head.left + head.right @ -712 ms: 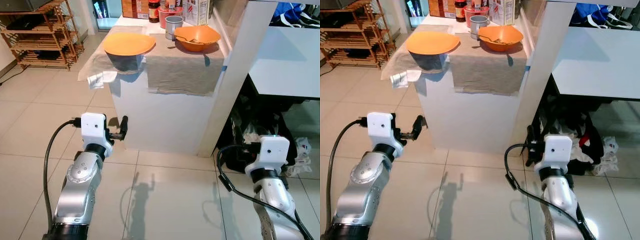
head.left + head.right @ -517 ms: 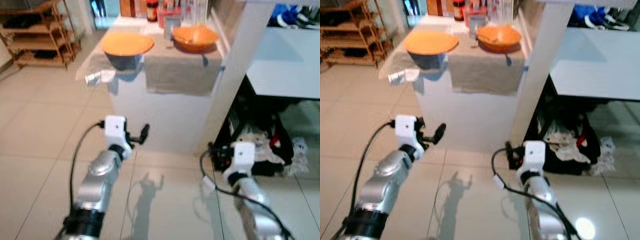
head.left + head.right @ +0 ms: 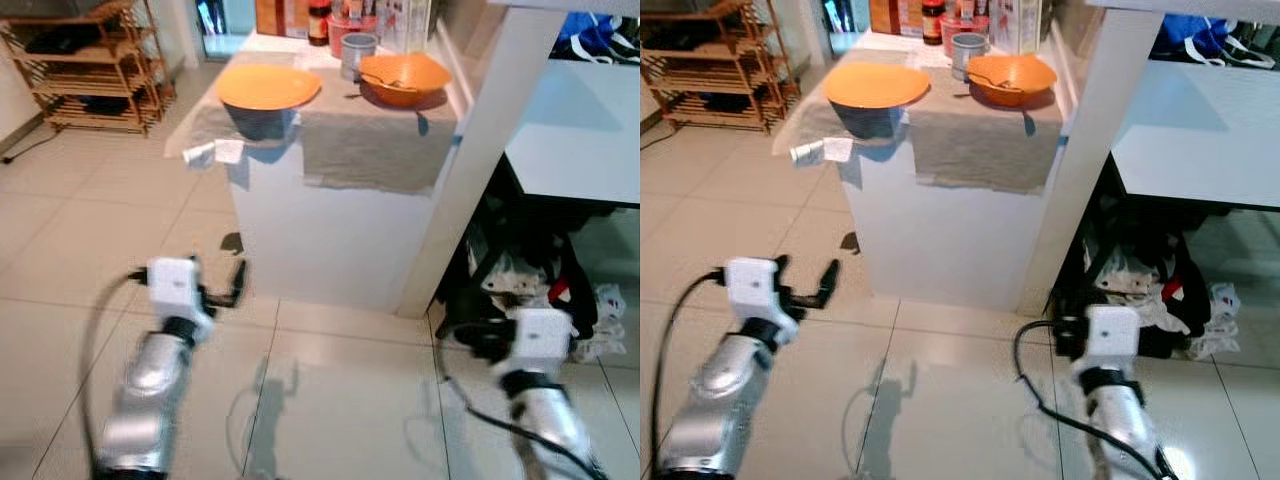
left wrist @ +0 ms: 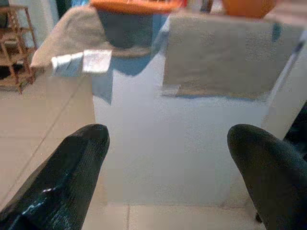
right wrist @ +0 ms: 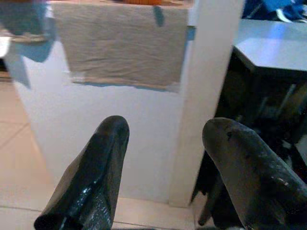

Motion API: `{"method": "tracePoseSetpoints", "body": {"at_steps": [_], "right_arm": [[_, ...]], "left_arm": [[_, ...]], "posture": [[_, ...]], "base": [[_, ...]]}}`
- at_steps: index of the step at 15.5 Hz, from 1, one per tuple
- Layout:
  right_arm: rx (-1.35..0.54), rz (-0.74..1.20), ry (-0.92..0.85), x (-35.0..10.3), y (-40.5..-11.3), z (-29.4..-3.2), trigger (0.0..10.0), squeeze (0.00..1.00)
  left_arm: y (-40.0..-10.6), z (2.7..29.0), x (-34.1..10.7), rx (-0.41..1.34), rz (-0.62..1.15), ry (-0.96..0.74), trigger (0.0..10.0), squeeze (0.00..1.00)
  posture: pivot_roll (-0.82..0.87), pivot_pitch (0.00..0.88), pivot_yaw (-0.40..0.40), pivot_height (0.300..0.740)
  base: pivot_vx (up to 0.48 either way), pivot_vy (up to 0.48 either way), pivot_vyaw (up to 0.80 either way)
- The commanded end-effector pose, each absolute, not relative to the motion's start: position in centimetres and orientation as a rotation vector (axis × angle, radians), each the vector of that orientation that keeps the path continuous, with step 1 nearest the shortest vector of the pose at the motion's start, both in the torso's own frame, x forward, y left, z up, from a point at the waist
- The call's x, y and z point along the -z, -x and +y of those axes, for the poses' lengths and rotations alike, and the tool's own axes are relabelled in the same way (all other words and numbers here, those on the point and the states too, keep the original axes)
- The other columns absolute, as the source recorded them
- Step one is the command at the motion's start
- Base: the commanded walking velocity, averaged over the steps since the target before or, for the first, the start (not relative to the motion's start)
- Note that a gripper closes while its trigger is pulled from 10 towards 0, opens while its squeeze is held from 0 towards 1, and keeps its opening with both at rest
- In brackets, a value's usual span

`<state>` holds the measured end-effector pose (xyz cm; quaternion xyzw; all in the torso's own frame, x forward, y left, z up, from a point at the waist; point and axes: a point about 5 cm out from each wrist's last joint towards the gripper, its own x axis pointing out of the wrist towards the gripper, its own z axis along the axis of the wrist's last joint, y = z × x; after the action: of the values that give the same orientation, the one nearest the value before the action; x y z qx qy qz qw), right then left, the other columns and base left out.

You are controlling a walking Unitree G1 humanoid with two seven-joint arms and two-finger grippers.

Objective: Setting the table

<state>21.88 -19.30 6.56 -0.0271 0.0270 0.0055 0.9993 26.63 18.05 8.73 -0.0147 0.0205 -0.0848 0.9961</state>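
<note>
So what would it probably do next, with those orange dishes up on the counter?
Probably step closer and raise an arm. The left gripper and right gripper are both open, holding nothing, and low in front of the white counter, while the orange plate and orange bowl sit well above them.

No legible text anywhere: the boxes [image 3: 276, 14] and jar [image 3: 319, 20] at the frame's top, behind the bowls on the counter, carry labels too small and blurred to read, and nothing else in view shows print, numbers or signs.
</note>
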Motion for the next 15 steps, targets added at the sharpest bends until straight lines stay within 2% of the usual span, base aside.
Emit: {"method": "tracePoseSetpoints", "body": {"at_steps": [1,2,5,9,15], "right_arm": [[-0.018,0.029,0.065,-7.2,-22.1,-19.0,10.0,0.0],[-0.015,0.017,0.054,-7.5,-22.6,-18.9,10.0,0.0],[-0.042,-0.034,0.062,-8.2,-23.7,-18.0,10.0,0.0],[-0.053,-0.012,0.061,-7.5,-23.8,-17.9,10.0,0.0],[-0.082,0.011,0.066,-7.0,-24.1,-17.7,10.0,0.0]], "left_arm": [[-27.3,17.1,-10.2,0.195,-0.014,0.033,10.0,0.0],[-27.9,16.6,-11.0,0.221,-0.043,0.027,10.0,0.0],[-29.4,16.1,-13.0,0.206,-0.11,0.029,10.0,0.0],[-29.8,16.5,-13.0,0.168,-0.102,0.031,10.0,0.0],[-29.8,17.1,-13.2,0.105,-0.11,0.056,10.0,0.0]], "posture": [[0.01,0.0,0.009,0.74],[0.01,0.0,0.009,0.74],[0.01,0.0,0.022,0.74],[0.02,0.0,0.019,0.74],[0.03,0.0,0.001,0.74]], "base": [[0.0,0.0,0.0],[0.0,0.0,0.0],[0.45,0.0,0.0],[0.427,0.0,0.0],[0.253,0.379,0.0]]}}
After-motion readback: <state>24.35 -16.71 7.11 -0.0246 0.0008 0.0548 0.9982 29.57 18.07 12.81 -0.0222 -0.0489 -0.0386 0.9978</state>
